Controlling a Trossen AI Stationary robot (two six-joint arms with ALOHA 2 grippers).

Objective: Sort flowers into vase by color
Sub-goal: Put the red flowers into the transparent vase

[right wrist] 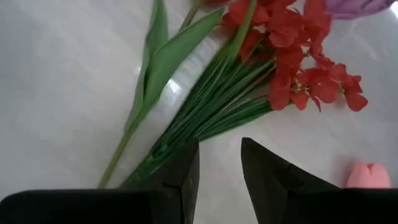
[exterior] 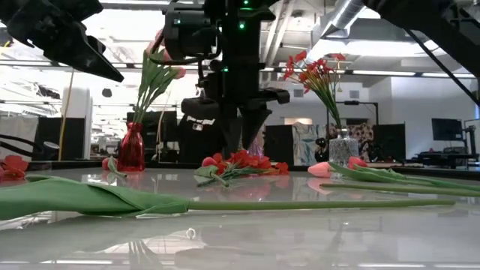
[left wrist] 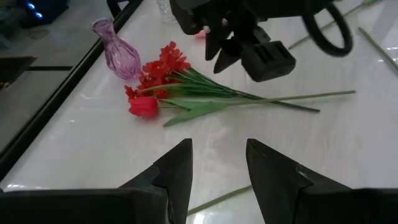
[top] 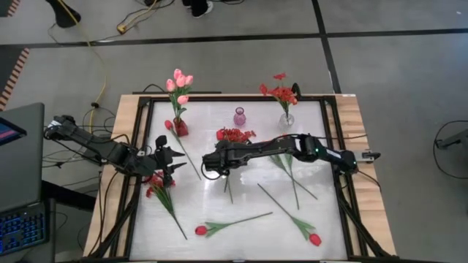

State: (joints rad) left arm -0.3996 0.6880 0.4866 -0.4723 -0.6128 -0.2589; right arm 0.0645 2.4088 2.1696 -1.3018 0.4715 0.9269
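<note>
White tabletop [top: 241, 204], black-framed, with three vases along its far edge and artificial flowers scattered over it.

Flowers have thin green stems and long leaves. A red vase [top: 180, 128] holds pale pink tulips [top: 178, 84], a clear vase [top: 287, 118] holds a red blossom spray [top: 281, 92], and the purple vase [top: 240, 116] between them stands empty. Two red tulips [top: 201, 230] lie at the near edge, well apart; another red blossom spray [top: 235, 134] and one red tulip lie together just beside the purple vase; a pink tulip head [right wrist: 368, 175] shows near them. The right claw [right wrist: 219, 163] hovers spread over that spray's stems, gripping nothing. The left claw [left wrist: 217, 165] hangs at the tabletop's left side, fingers apart, empty, above more red flowers [top: 156, 186].
</note>
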